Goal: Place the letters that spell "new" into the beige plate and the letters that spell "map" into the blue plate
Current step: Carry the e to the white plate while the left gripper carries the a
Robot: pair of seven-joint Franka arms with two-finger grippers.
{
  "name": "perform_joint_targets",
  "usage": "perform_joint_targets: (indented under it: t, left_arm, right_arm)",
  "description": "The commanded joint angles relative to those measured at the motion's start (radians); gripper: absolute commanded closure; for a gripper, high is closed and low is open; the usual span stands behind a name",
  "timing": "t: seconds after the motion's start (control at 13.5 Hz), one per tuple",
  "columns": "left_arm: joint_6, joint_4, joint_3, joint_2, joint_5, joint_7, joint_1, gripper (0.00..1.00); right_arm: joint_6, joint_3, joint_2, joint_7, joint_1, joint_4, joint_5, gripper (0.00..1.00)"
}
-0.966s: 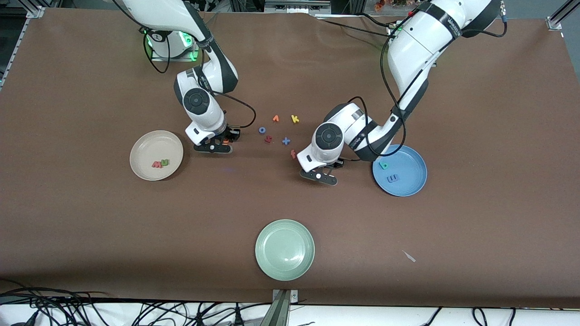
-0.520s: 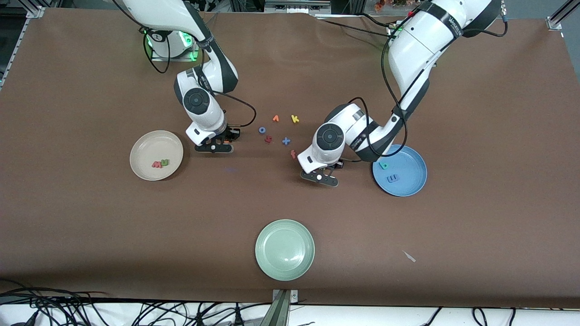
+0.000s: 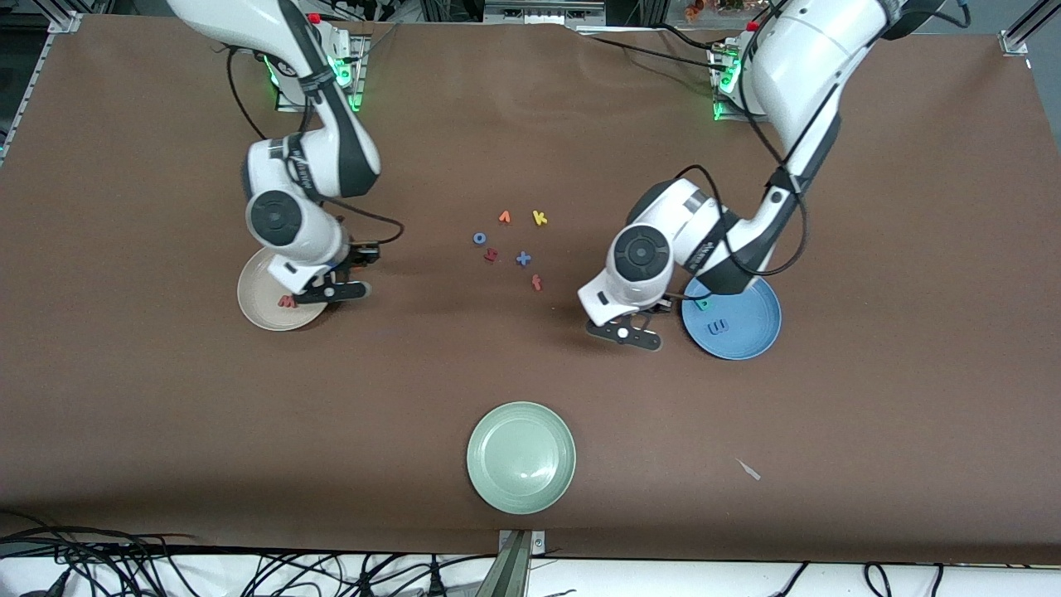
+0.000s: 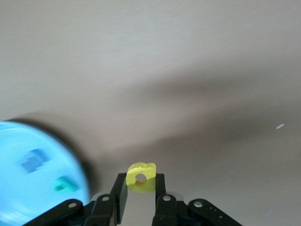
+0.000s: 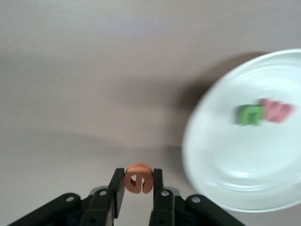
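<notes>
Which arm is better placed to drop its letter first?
Right, probably. The right gripper, shut on the orange foam "e", is at the round beige plate's rim. The left gripper, shut on the yellow foam "a", is beside the round blue plate, over bare table.

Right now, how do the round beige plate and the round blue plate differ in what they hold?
The round beige plate holds a green foam "n" beside a pinkish-red foam "w"; the round blue plate holds a blue foam "m" and a teal foam "p". The beige plate sits toward the right arm's end, the blue toward the left arm's. Both hold two letters.
</notes>
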Motion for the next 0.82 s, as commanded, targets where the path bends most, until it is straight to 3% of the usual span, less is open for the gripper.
perform_joint_targets:
  t: [0.0,0.22,0.3,0.37,0.45,0.52,0.74]
  left_arm:
    - [-0.109,-0.054,-0.001,-0.056,0.020,0.140,0.084,0.88]
    - [-0.101,-0.169,-0.010,-0.105,0.022,0.315,0.240,0.85]
    - [-0.078,-0.193,-0.015,-0.107,0.020,0.353,0.275,0.76]
    - [-0.055,-0.215,-0.017,-0.108,0.020,0.369,0.292,0.56]
    - [-0.051,-0.216,-0.017,-0.108,0.020,0.370,0.291,0.14]
    - [-0.054,-0.213,-0.018,-0.110,0.020,0.372,0.288,0.00]
    - [-0.064,-0.189,-0.020,-0.131,0.018,0.372,0.279,0.00]
  right_arm:
    - [-0.019,-0.073,0.004,-0.092,0.001,-0.006,0.010,0.88]
    - [-0.019,-0.092,0.027,-0.093,-0.039,-0.006,0.010,0.87]
    - [-0.019,-0.092,0.027,-0.090,-0.040,-0.006,0.010,0.58]
    - [-0.021,-0.092,0.022,-0.074,-0.039,0.000,0.011,0.06]
    - [-0.031,-0.092,0.013,-0.084,-0.039,0.017,0.011,0.00]
    - [-0.095,-0.092,0.010,-0.083,-0.039,0.055,0.011,0.00]
    - [-0.359,-0.092,0.016,-0.078,-0.040,0.236,0.010,0.00]
